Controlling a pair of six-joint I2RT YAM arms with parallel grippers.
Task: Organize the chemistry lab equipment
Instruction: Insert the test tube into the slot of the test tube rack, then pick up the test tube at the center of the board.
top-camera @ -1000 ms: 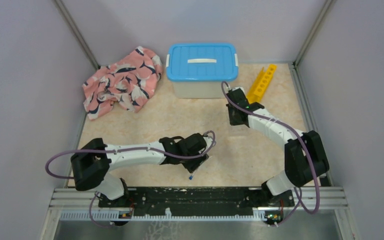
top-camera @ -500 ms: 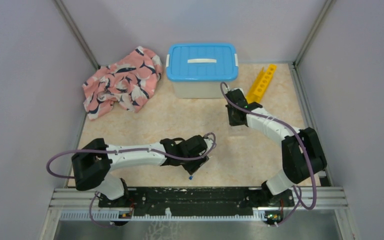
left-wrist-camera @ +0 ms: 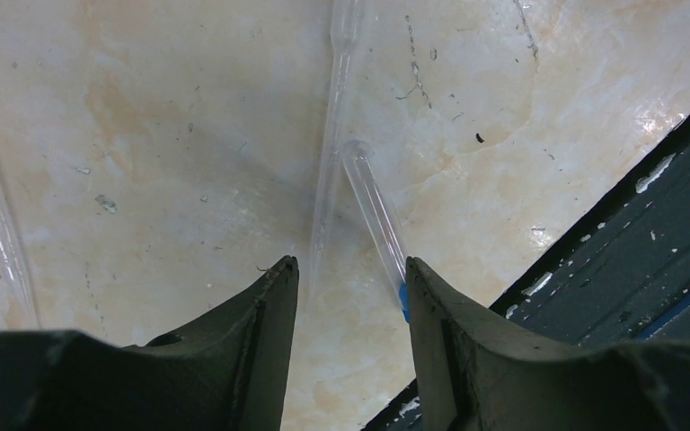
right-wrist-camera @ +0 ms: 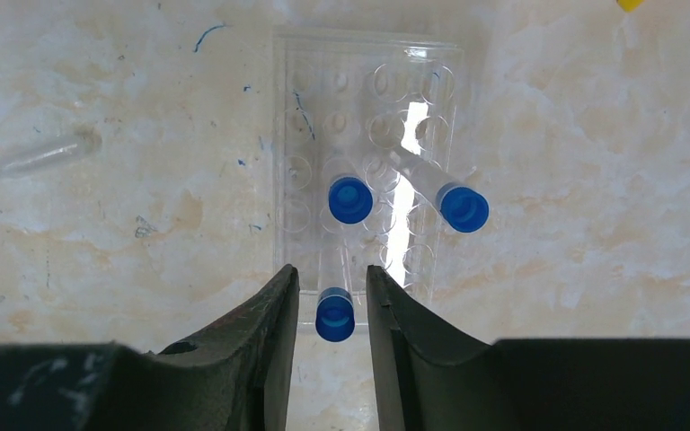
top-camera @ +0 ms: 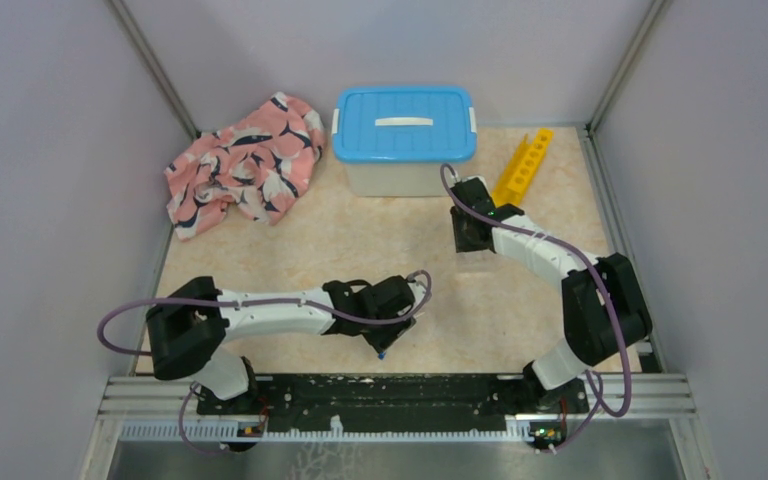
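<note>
Left gripper (left-wrist-camera: 350,267): jaws open, low over the table (left-wrist-camera: 144,135) at 6 o'clock, nothing between them. 1 flat tube (left-wrist-camera: 373,211) lies there, its blue cap just beside the right-hand finger. A clear pipette (left-wrist-camera: 332,135) lies just beside its far end.

Right gripper (right-wrist-camera: 331,271): jaws parted either side of the near tube (right-wrist-camera: 334,312), clear of its cap. Clear tray (right-wrist-camera: 305,135) at 12 o'clock from the jaws holds 2 upright tubes (right-wrist-camera: 350,199) and 1 leaning tube (right-wrist-camera: 464,206).

Yellow rack (top-camera: 523,165): on the table at 1 o'clock.
</note>
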